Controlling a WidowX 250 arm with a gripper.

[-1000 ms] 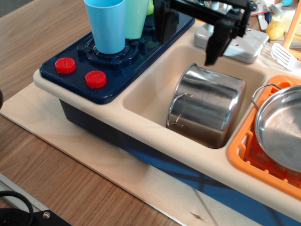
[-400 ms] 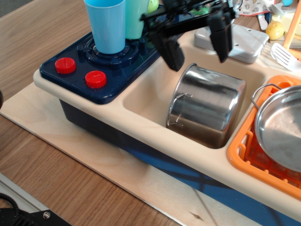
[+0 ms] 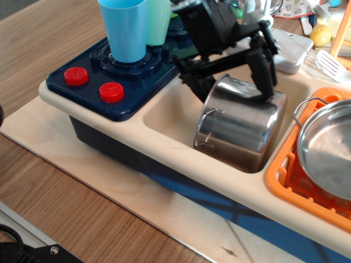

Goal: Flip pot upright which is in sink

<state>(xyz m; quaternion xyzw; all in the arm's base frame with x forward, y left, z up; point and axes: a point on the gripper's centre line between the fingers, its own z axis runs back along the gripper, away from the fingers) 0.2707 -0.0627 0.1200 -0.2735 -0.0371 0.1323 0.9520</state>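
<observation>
Pot: a shiny steel pot point(image 3: 241, 125) lies tipped in the sink point(image 3: 170, 112), its flat base turned to the right, its rim at the left; a thin wire handle shows on its left side.
Pincer: the black pincer point(image 3: 230, 82) hangs over the far top edge of the pot, spread wide and gripping nothing; one finger point(image 3: 193, 82) sits at the pot's far left edge, the other point(image 3: 262, 71) reaches down onto the pot's side wall at the far right.
Sink: a cream basin set in a toy kitchen unit, the pot filling its right half.
Stove: a dark blue hob point(image 3: 118, 71) to the left of the sink, with two red knobs point(image 3: 94, 84) at its near edge.
Cups: a blue cup point(image 3: 124, 27) stands on the burner; a green cup point(image 3: 159, 19) just behind it.
Rack: an orange dish rack point(image 3: 285, 175) at the right holds a steel pan point(image 3: 329, 148).
Table: wooden table point(image 3: 49, 33) under a pale board point(image 3: 109, 186).
</observation>
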